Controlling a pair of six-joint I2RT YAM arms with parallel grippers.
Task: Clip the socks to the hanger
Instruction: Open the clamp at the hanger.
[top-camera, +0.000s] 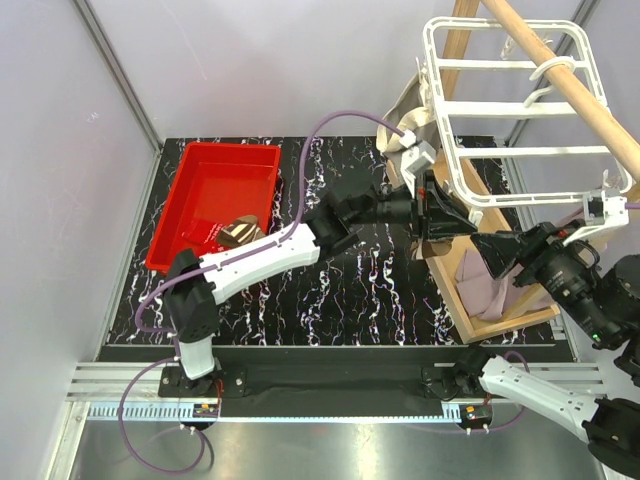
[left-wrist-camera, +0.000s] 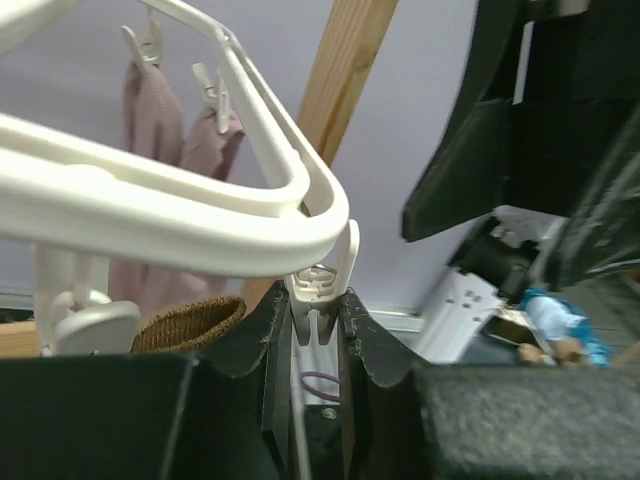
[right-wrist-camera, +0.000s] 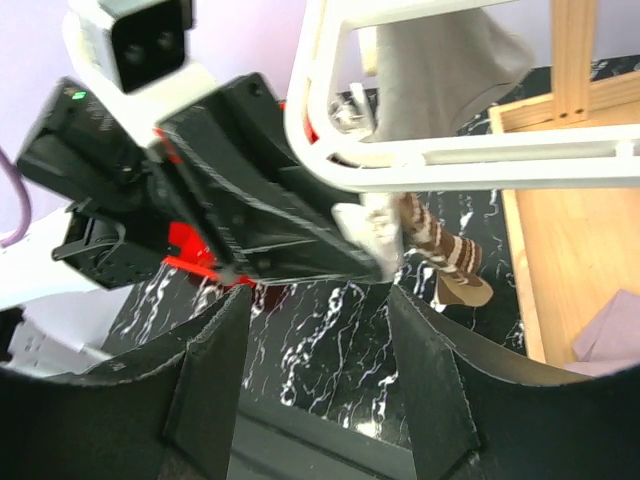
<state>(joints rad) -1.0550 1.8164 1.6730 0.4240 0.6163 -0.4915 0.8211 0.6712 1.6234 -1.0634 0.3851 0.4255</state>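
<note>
Under the white grid hanger (left-wrist-camera: 150, 215), left gripper (left-wrist-camera: 313, 305) pinches a dangling clip (left-wrist-camera: 318, 278), right gripper (right-wrist-camera: 318, 290) partly open

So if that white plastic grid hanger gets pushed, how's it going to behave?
Probably swings: the white plastic grid hanger hangs just by its hook over the wooden pole. Likely stiff and light, being thin open bars. The left gripper has its jaws on a small white clip that dangles, so it'd likely wobble once released.
</note>
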